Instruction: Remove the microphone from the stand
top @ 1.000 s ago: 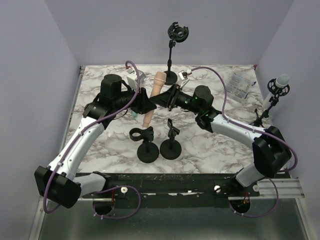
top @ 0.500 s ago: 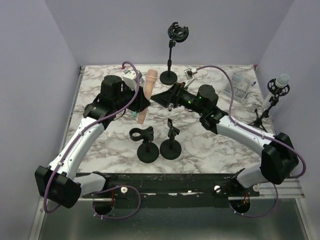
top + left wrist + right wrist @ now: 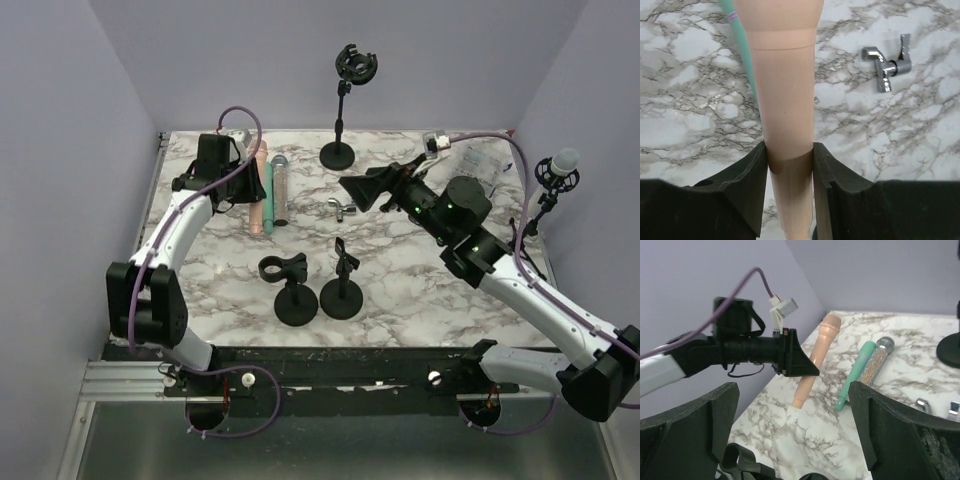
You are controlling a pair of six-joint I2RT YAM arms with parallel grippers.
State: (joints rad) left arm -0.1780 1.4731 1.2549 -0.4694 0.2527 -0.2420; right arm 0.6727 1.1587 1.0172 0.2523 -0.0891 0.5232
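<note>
Marble worktop [image 3: 420, 270]: peach microphone [image 3: 785, 90] clamped in left gripper [image 3: 788, 165] at back-left, just beside teal microphone [image 3: 279, 190] laid flat, well apart from clip stand [image 3: 296, 290]. Right gripper [image 3: 360, 188] spread wide open, raised mid-right.

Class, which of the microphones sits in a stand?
The white-headed microphone at the far right. The peach microphone is clamped in the left gripper; the teal microphone lies flat.
</note>
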